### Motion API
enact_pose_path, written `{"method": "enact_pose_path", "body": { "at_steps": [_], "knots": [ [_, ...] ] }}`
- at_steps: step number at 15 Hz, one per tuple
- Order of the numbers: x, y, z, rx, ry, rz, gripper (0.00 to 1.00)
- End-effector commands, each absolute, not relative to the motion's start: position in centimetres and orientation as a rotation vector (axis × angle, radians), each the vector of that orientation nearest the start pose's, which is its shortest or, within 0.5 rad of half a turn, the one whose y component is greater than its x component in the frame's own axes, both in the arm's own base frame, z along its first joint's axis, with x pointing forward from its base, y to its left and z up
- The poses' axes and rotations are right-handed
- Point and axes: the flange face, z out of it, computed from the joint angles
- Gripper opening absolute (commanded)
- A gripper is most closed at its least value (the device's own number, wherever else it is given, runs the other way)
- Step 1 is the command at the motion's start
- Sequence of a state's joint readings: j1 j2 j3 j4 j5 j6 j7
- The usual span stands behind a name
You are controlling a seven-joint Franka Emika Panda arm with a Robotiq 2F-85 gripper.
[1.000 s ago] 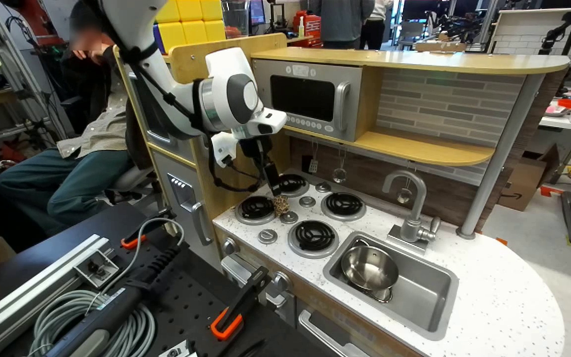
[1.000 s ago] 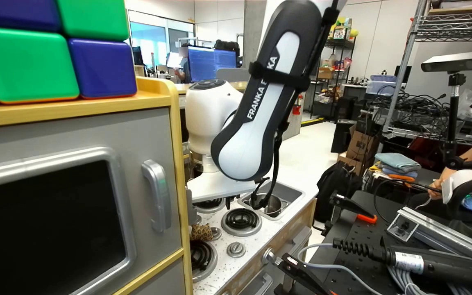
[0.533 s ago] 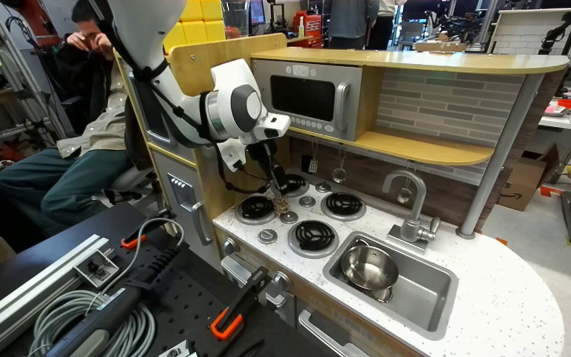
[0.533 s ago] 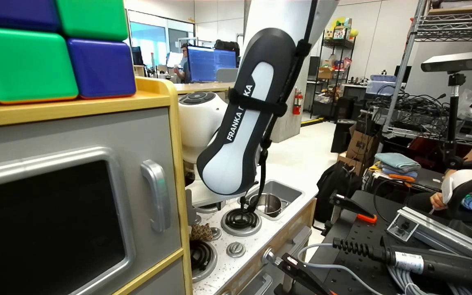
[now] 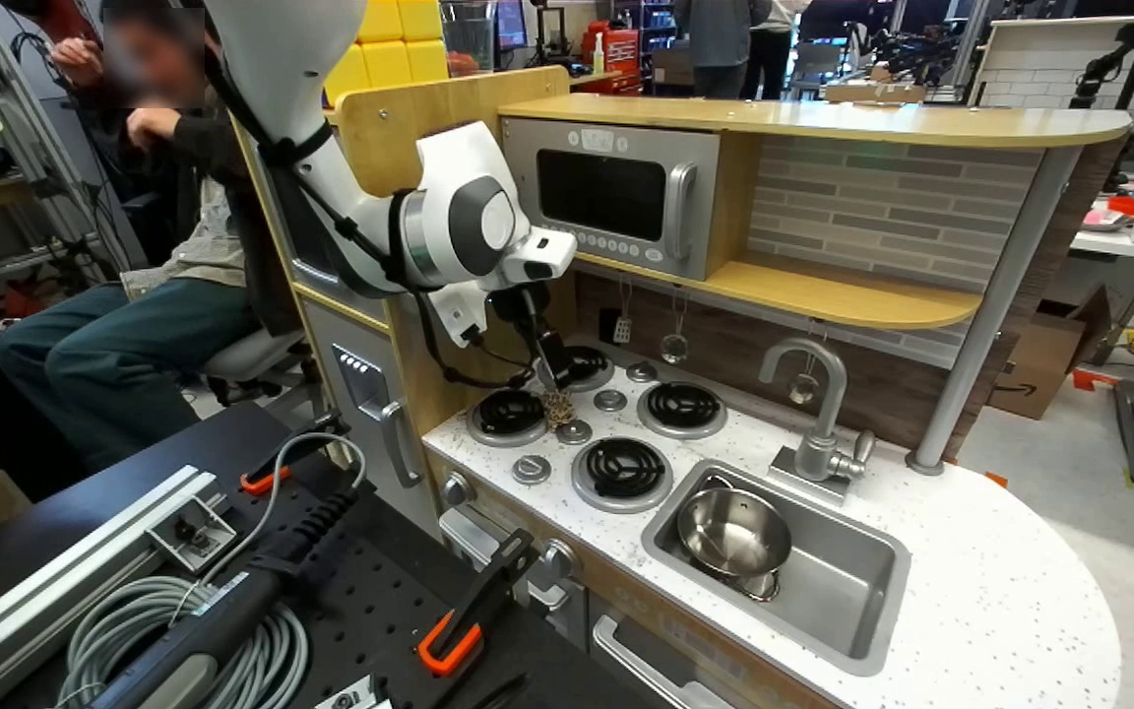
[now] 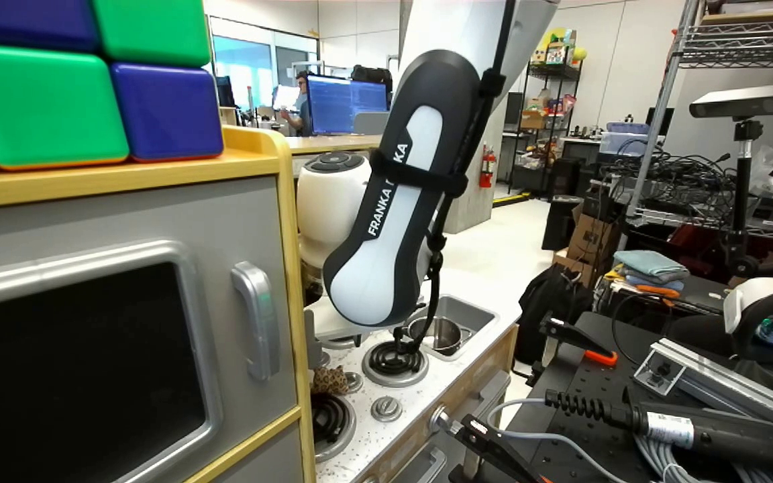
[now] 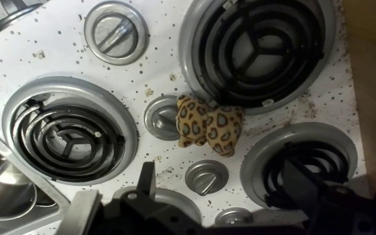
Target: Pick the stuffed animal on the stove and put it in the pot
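The stuffed animal (image 7: pixel 209 127) is tan with dark leopard spots. It lies on the white stove (image 7: pixel 155 65) between the burners, against a knob and a burner's rim. It also shows in both exterior views (image 5: pixel 558 409) (image 6: pixel 331 380). My gripper (image 7: pixel 217 162) is open and empty in the wrist view, its fingers wide apart. The toy lies ahead of the fingertips, not between them. In an exterior view the gripper (image 5: pixel 562 372) is above and just behind the toy. The shiny steel pot (image 5: pixel 734 532) stands in the sink; part of it shows in the wrist view (image 7: pixel 5 186).
The sink (image 5: pixel 848 591) lies right of the burners, with a faucet (image 5: pixel 823 404) behind it. A microwave (image 5: pixel 616 192) and shelf overhang the back. A tall wooden cabinet side (image 5: pixel 419 345) borders the stove. Raised knobs (image 7: pixel 206 178) stand between the burners.
My arm has come lower, and in an exterior view the gripper has shifted slightly right. In the last half second it has moved only a little. The stuffed animal and pot have not moved.
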State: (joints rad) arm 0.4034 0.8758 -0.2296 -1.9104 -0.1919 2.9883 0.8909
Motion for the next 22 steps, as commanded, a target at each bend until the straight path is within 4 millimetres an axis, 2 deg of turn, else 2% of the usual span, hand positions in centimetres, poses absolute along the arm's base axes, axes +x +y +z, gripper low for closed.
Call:
{"method": "enact_pose_path", "body": {
  "at_steps": [1, 4, 8, 13, 15, 16, 19, 22],
  "knots": [
    [58.9, 12.0, 3.8, -3.089, 0.670, -0.507, 1.00],
    [58.4, 11.8, 4.4, -3.050, 0.689, -0.536, 1.00],
    [57.6, 10.5, 8.0, -3.073, 0.711, -0.402, 1.00],
    [58.2, 7.2, 14.0, -2.961, 0.791, -0.471, 1.00],
    [58.3, 5.8, 15.4, -2.943, 0.814, -0.466, 1.00],
    [58.3, 5.1, 15.6, -2.941, 0.827, -0.457, 1.00],
    [57.9, 3.3, 13.8, -2.985, 0.906, -0.361, 1.00],
    [57.5, 3.5, 11.4, -3.006, 0.926, -0.275, 1.00]
  ]
}}
